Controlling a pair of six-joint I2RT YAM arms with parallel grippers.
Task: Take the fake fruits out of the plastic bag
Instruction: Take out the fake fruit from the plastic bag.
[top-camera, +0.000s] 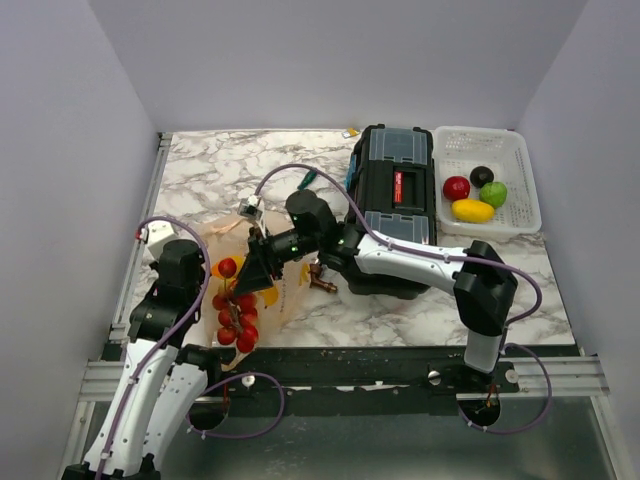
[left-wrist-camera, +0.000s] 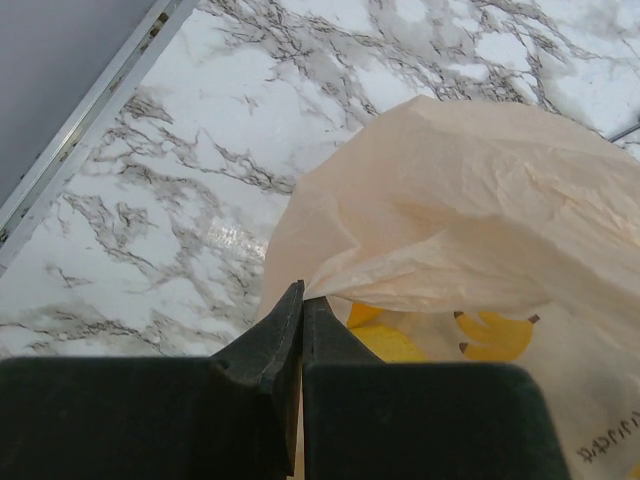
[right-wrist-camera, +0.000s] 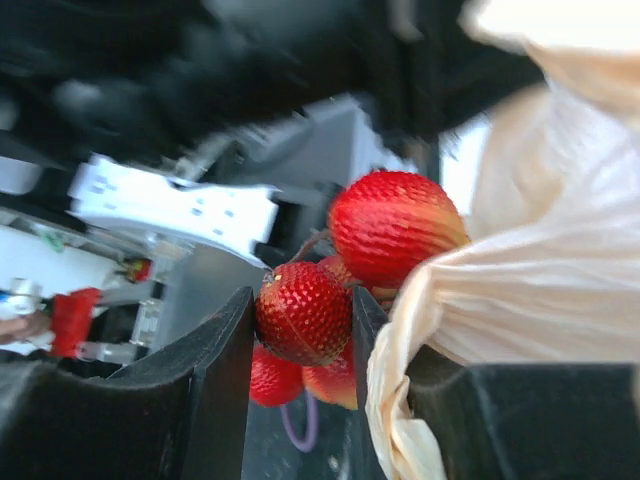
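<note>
berry cluster (top-camera: 236, 318): long axis runs far-to-near in top view, upper end at the right claw (right-wrist-camera: 300, 318), lower end toward near edge of counter (top-camera: 200, 170). cannot tell if it hangs or rests.

plastic bag (left-wrist-camera: 470, 220): crumpled, near-left part of counter, between the two claws. which way the mouth points: cannot tell. yellow pieces (left-wrist-camera: 495, 335) show through the film.

left claw (left-wrist-camera: 302, 296): clenched, fingertips together, pinching a fold at the bag's edge.

right claw: part open, approx. one berry wide, grasping one red berry (right-wrist-camera: 305, 312) of the cluster between both fingers. a larger berry (right-wrist-camera: 395, 228) sits just above the right finger. bag film drapes against that finger's outer side.

other fruits: red ball (top-camera: 456, 187), dark ball (top-camera: 482, 176), green ball (top-camera: 493, 194), yellow oval (top-camera: 472, 210) lie in white basket (top-camera: 525, 160), far-right, beside black toolbox (top-camera: 395, 195).
</note>
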